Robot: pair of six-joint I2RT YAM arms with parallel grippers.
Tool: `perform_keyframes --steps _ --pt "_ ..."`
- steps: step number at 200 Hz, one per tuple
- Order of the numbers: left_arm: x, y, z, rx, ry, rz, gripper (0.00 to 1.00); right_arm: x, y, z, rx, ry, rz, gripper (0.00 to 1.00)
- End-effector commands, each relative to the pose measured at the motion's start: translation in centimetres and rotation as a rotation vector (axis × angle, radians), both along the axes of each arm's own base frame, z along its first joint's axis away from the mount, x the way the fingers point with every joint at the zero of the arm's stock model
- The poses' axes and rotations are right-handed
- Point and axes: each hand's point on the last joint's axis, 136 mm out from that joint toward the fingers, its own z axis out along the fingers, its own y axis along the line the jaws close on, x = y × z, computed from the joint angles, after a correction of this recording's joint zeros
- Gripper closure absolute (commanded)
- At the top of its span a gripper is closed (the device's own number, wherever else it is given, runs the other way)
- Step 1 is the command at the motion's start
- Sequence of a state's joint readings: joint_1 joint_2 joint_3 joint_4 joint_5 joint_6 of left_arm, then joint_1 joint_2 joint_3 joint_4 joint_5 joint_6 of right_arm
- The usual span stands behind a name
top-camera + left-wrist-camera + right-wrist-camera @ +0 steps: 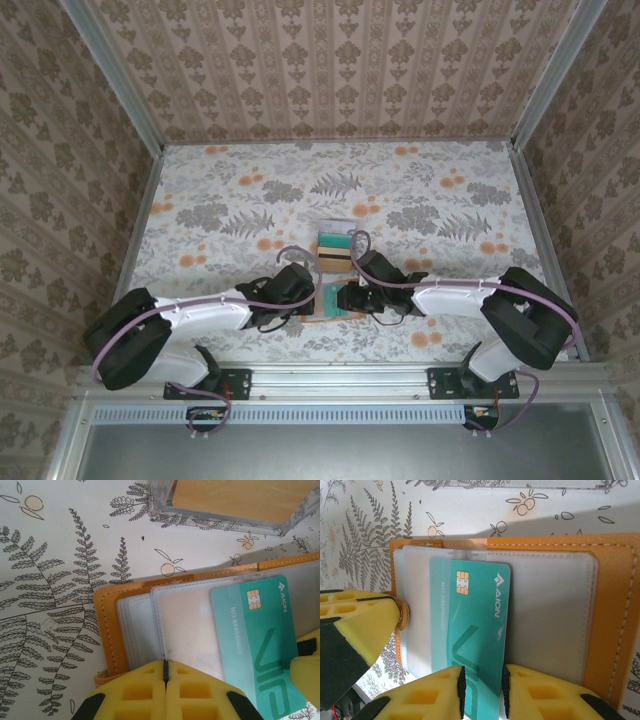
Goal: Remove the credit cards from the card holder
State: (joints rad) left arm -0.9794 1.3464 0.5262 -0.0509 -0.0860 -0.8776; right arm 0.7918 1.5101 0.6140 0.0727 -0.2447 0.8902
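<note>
The orange card holder (106, 630) lies open on the table between both arms (336, 302), its clear pockets facing up. My left gripper (165, 669) is shut on the edge of a clear pocket sheet (185, 625). A teal credit card (472, 615) sticks partway out of a pocket, its left strip still under plastic. My right gripper (482, 690) has its jaws narrowly apart, straddling the card's near end, with a sliver of gap at the right pad. Further back, a teal card (335, 243) and an orange-tan, dark-striped card (336, 261) lie in a clear plastic box on the table.
A tan card in a clear plastic box lies just beyond the holder in the left wrist view. The floral table (230, 190) is walled by patterned panels with metal rails (140, 210). The two grippers are a few centimetres apart over the holder.
</note>
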Motion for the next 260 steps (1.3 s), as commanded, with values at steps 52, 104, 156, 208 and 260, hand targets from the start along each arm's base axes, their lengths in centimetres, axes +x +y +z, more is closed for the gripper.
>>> perform_keyframes --steps 52,104,156,208,260 --pt "-1.4 1.8 -2.3 0.102 0.066 -0.023 1.0 0.4 1.3 -0.2 0.036 0.014 0.025 0.8" --pt "-1.4 2.1 -2.3 0.114 0.06 -0.021 1.0 0.3 0.0 0.2 0.008 -0.001 -0.001 0.89" --pt "-1.5 2.2 -2.2 0.117 0.058 -0.023 1.0 -0.2 -2.2 0.2 -0.004 -0.001 -0.035 0.91" --pt "-1.3 2.2 -2.0 0.123 0.052 -0.031 1.0 -0.6 -3.9 2.8 -0.012 -0.059 -0.038 0.91" --pt "-0.9 1.5 -0.8 0.101 0.018 -0.053 1.0 -0.9 -4.4 7.7 -0.026 -0.164 0.046 0.97"
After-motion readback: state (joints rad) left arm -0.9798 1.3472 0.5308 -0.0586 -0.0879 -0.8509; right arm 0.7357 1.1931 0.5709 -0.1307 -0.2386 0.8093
